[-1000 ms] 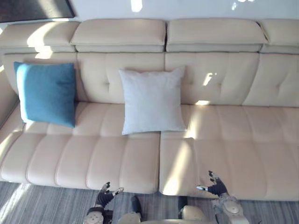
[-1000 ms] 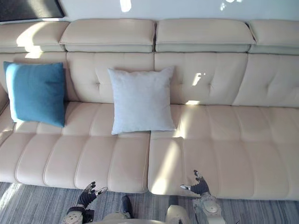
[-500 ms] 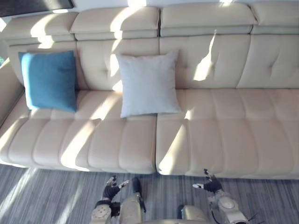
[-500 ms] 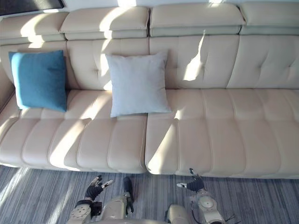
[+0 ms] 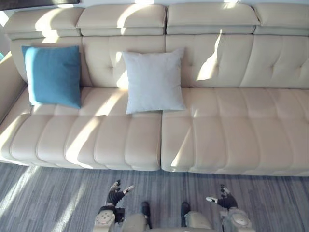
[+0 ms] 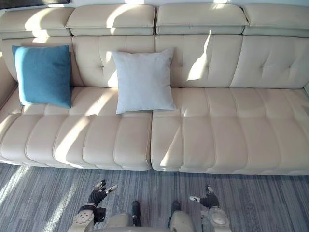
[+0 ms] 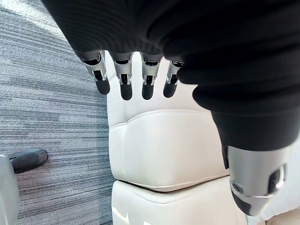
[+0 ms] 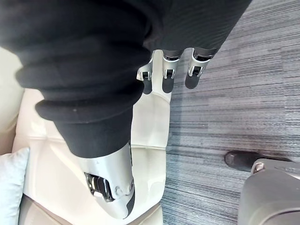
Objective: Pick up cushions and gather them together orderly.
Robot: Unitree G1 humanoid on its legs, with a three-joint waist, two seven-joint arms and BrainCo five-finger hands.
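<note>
Teal-blue cushion [image 5: 52, 76] leans upright against the backrest near the left end of the sofa [image 5: 231, 135]. A pale grey cushion [image 5: 153, 80] leans the same way nearer the middle, and a strip of bare seat and backrest keeps the two apart. Neither is held, so the gathering looks not yet begun, and the step in hand appears to be backing away from the sofa.

The left hand [image 5: 116, 192] and right hand [image 5: 224, 200] hang low over the floor [image 5: 43, 198], well short of the seat front. Both have their fingers straight and spread, thumbs apart, with nothing in them.

The next move likely calls for closing in on the sofa and reaching across the deep seat. One cushion could then be taken by an edge and stood beside the other. Being soft, it may sag in a one-sided grasp.

The sofa is cream leather with ribbed seats and a tufted back, barred with sunlight. It runs wide, and its right half is bare. The floor is grey striped carpet.
</note>
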